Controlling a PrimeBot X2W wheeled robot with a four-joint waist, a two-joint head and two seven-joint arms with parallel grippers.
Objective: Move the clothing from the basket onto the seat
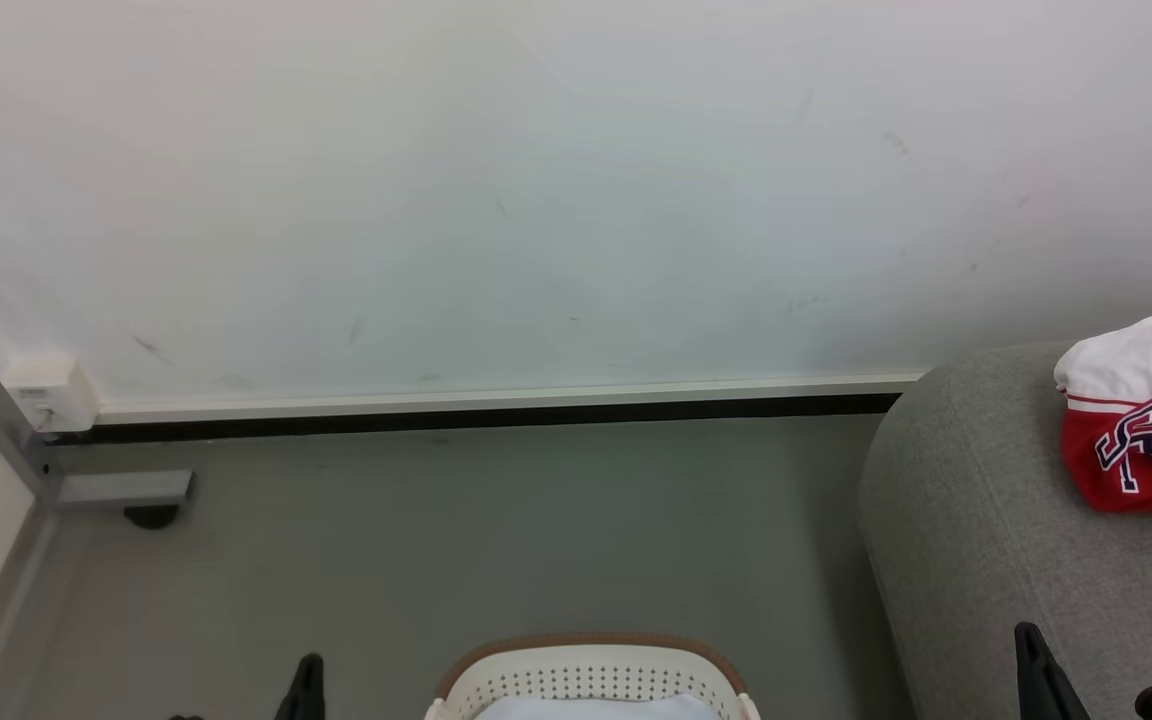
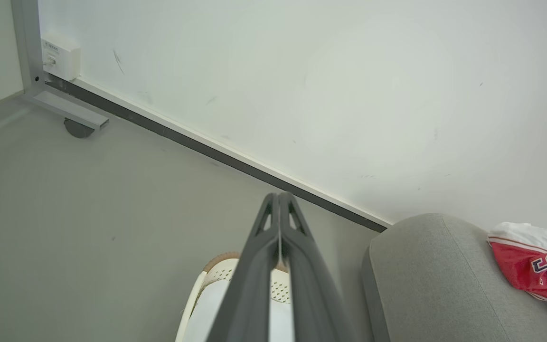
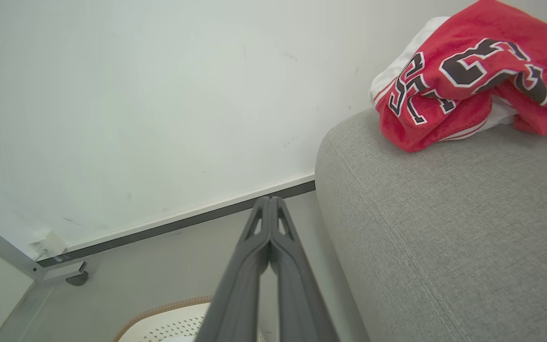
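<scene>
left gripper [image 2: 278, 195] and right gripper [image 3: 269, 199] were closed, empty; one was best opened wide before the white garment [image 1: 596, 708] in the basket [image 1: 586, 641] was pinched.

Woven grey cloth seat [image 3: 444, 228]; perforated plastic basket [image 1: 586, 680]; fleecy jersey [image 3: 449, 114]; smooth matt floor [image 1: 496, 540], perhaps vinyl.

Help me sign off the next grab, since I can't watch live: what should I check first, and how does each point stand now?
1. Left gripper empty: ok, shut on nothing.
2. Right gripper empty: ok, shut on nothing.
3. Grippers opened for a grab: not ok, both shut.
4. Clothing left in the basket: cannot tell; a pale heap lies inside, cut off by the frame.
5. Free room on the seat: ok, bare fabric this side of the red jersey and white garment.
</scene>
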